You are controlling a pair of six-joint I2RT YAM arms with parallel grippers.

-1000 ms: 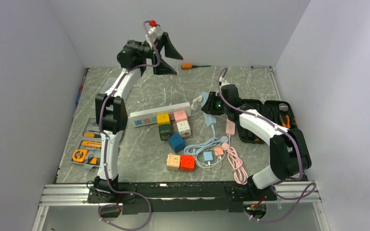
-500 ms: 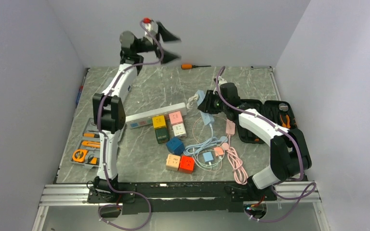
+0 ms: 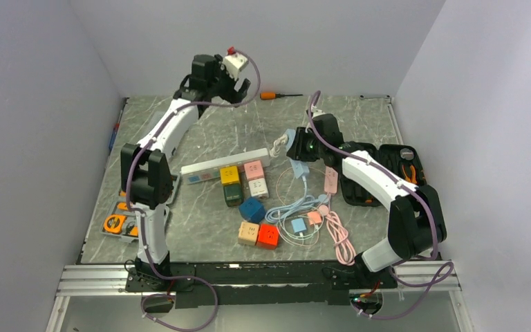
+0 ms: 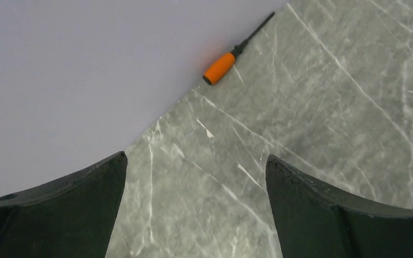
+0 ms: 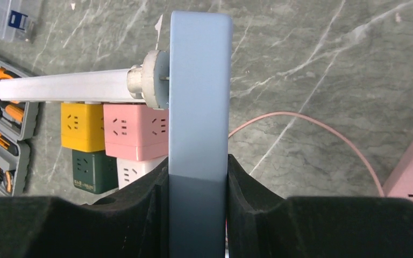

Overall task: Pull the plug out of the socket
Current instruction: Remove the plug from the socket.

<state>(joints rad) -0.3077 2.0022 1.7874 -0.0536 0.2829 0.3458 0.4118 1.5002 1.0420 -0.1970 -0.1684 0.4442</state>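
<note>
My right gripper (image 5: 198, 212) is shut on a flat blue socket block (image 5: 200, 80) and holds it on edge well above the table. A white round plug (image 5: 151, 80) is seated in the block's left face. The plug's short stub leads to the long white power strip (image 5: 64, 88) lying on the table. From above, the blue block (image 3: 294, 146), the plug (image 3: 278, 144) and the strip (image 3: 225, 164) lie in a line at the table's middle. My left gripper (image 3: 238, 88) is open and empty, raised near the back wall; its view (image 4: 196, 209) holds bare marble and the orange screwdriver by the wall.
Coloured cube sockets (image 3: 252, 187) cluster in front of the strip, with coiled blue and pink cables (image 3: 311, 214) to their right. An orange screwdriver (image 3: 271, 95) lies by the back wall. Open tool cases sit at the left edge (image 3: 121, 214) and the right (image 3: 387, 166).
My left arm has swung and its gripper came down from high against the back wall. My right gripper rose slightly with the blue block; the strip shifted slightly left.
</note>
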